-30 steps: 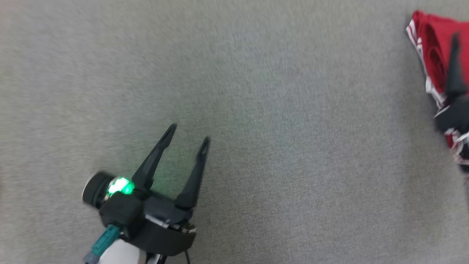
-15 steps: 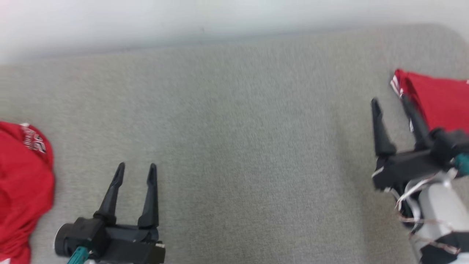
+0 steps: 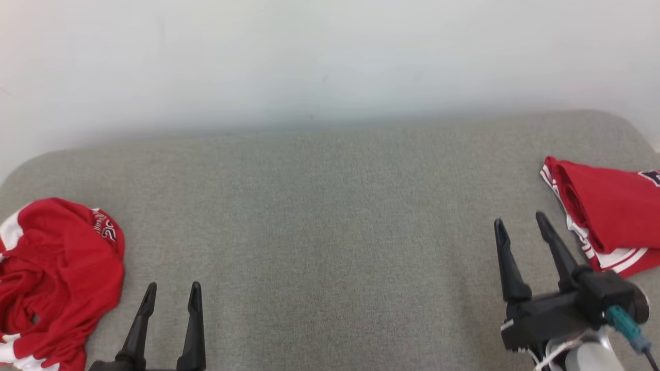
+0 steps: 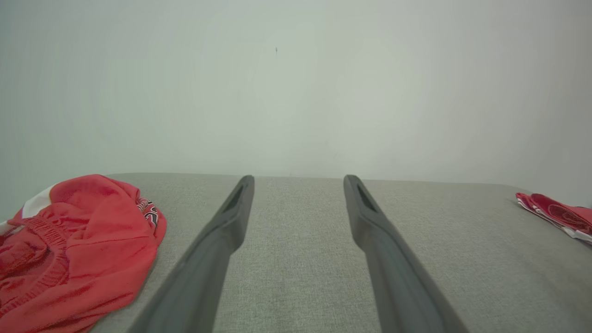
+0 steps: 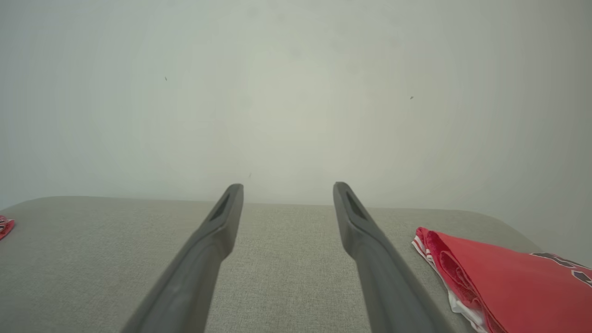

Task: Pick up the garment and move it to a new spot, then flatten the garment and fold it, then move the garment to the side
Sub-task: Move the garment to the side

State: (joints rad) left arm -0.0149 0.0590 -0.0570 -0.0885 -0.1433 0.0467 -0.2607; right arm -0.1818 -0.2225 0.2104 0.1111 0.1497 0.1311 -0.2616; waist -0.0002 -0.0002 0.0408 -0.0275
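Head view, nearest first: my left jaws rise from the bottom edge at the lower left, their two dark fingers (image 3: pixel 193 324) spread wide with nothing between them. My right jaws stand at the lower right, just as wide and just as empty, over the grey fabric bench (image 3: pixel 330 232).

Just beside my left jaws, on their outer side, lies the crumpled red garment (image 3: pixel 56 278). It has white trim and printed lettering and is bunched in a heap at the bench's left end. I cannot tell whether it is a shirt or shorts. A little beyond my right jaws, at the right end, lies a folded red garment (image 3: pixel 608 211), flat, with its striped white edges stacked.

As I judge it, the folded one is finished: flattened, folded and set to the side. The crumpled one has every step left, namely picking it up, carrying it to a new spot, smoothing it, folding it and moving it aside.

Farther out, the middle of the bench lies bare, well apart from both garments. It looks like the natural place to spread the heap. Beyond the rounded far edge stands a pale wall (image 3: pixel 330 62).
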